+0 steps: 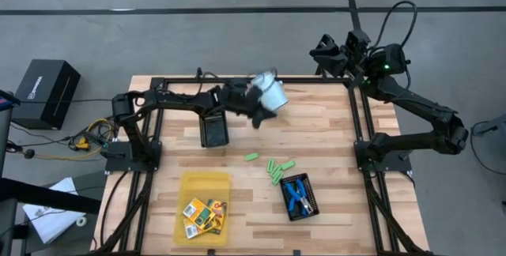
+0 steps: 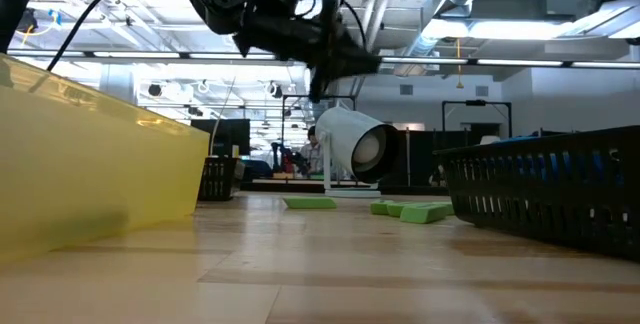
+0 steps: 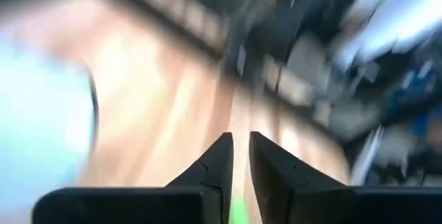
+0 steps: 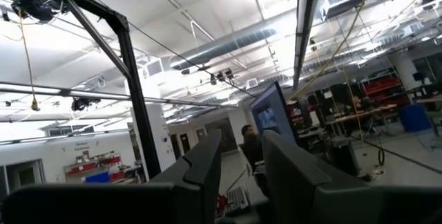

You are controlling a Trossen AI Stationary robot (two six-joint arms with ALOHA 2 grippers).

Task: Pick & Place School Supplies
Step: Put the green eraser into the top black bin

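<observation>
The yellow tray is sitting nearest. The left gripper, fingers nearly together on nothing, is crowding the white lamp, standing on its flat base, head aimed sideways; a nudge could push it toward the green pieces. The right gripper, jaws apart, is waiting at the far right.

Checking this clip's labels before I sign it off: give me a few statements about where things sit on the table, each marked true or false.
1. The blue-handled tools lie in the small black mesh tray. True.
2. The orange-yellow boxes lie in the yellow tray. True.
3. The light-green pieces are inside the yellow tray. False: they lie on the bare wooden table.
4. The white lamp stands upright. True: it is on its flat base, head aimed sideways, by the left pincer.
5. The right pincer reaches over the table's middle. False: it is at the far right corner.
</observation>
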